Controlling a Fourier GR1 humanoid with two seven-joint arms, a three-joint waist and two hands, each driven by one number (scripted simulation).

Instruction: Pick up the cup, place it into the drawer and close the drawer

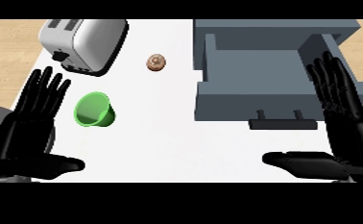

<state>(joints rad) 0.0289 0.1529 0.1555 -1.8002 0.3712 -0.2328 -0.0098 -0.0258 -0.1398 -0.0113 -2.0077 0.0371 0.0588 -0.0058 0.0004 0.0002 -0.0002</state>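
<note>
**Now the cup waits and the drawer stands open**

So far nothing is held; the green cup (94, 110) stands on the white table (170, 136), its open mouth facing up, so it must be picked up before it can go anywhere. It sits on the left side, just beside the left hand (32, 117); that hand is flat, with its fingers (44, 88) straight and a little spread, pointing up the view, and its thumb sticks out low to the right; I think it is the closer hand for the grab.

The grey drawer (212, 103) is pulled out on the right side, well apart from the cup; its inside looks bare, so there is room for the cup; its dark handle (284, 122) faces the robot, ready to be pushed shut later.

The right hand (333, 122) is by the drawer's right edge; its fingers are straight too, and they hold nothing.

A silver toaster (81, 43) stands at the back left; a small brown round thing (156, 62) lies near the middle; neither is in the way.
</note>
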